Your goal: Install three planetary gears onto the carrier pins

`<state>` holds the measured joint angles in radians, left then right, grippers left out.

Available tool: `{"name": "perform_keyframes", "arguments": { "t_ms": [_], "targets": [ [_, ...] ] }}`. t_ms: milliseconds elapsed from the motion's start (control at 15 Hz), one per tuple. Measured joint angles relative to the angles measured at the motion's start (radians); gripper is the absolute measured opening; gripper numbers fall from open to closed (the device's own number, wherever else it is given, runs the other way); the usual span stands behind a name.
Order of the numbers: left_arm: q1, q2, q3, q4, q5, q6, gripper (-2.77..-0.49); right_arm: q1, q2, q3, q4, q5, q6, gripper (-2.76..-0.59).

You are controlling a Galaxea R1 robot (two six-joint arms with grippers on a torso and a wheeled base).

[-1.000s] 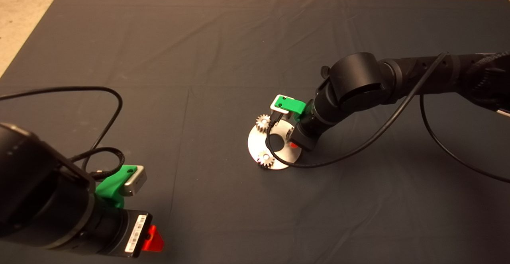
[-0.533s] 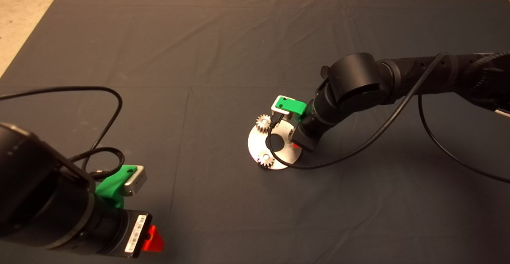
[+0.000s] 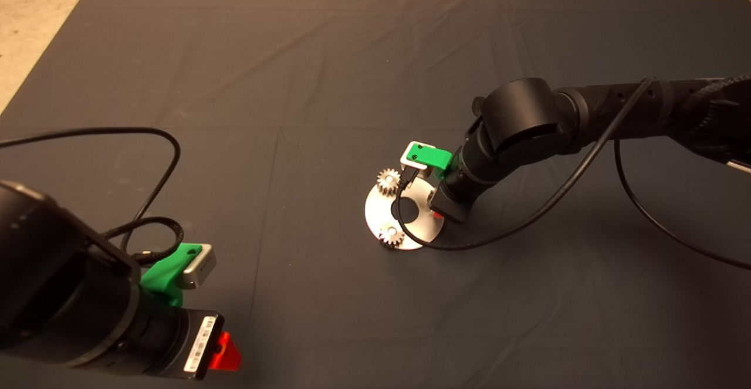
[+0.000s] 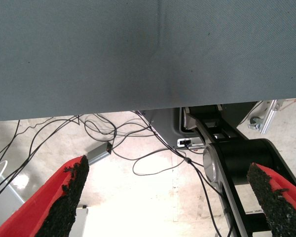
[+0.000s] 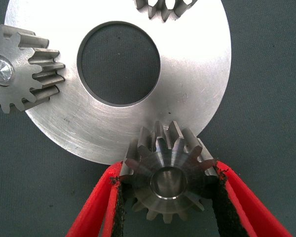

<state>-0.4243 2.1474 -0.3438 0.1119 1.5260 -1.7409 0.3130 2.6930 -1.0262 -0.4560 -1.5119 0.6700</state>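
while the left gripper [image 3: 226,351] waits spread wide and empty at the mat's [image 3: 293,72] lower left, the right gripper [image 5: 168,197] pinches the third gear [image 5: 168,178] at the disc's [image 5: 197,74] rim; two gears [image 3: 388,179] sit on pins.

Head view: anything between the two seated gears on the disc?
Only bare disc rim between the rear gear and front gear, head view.

Dark mat [image 3: 234,84] w/ creases, beige floor [image 3: 35,19] beyond, cables [image 4: 113,143] there.
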Motion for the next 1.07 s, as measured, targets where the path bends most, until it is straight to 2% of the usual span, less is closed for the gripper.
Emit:
{"name": "perform_keyframes", "arguments": {
  "t_ms": [67,267,933,1067],
  "targets": [
    [0.0,0.0,0.0,0.0,0.0,0.0,-0.95,0.0,0.0,0.0,-0.001,0.0,0.0,-2.31],
    [0.0,0.0,0.0,0.0,0.0,0.0,-0.95,0.0,0.0,0.0,-0.031,0.0,0.0,-2.31],
    [0.0,0.0,0.0,0.0,0.0,0.0,-0.95,-0.006,0.0,0.0,-0.038,0.001,0.0,-2.31],
    [0.0,0.0,0.0,0.0,0.0,0.0,-0.95,-0.006,-0.003,0.0,-0.038,0.007,0.001,-2.31]
  ]
}}
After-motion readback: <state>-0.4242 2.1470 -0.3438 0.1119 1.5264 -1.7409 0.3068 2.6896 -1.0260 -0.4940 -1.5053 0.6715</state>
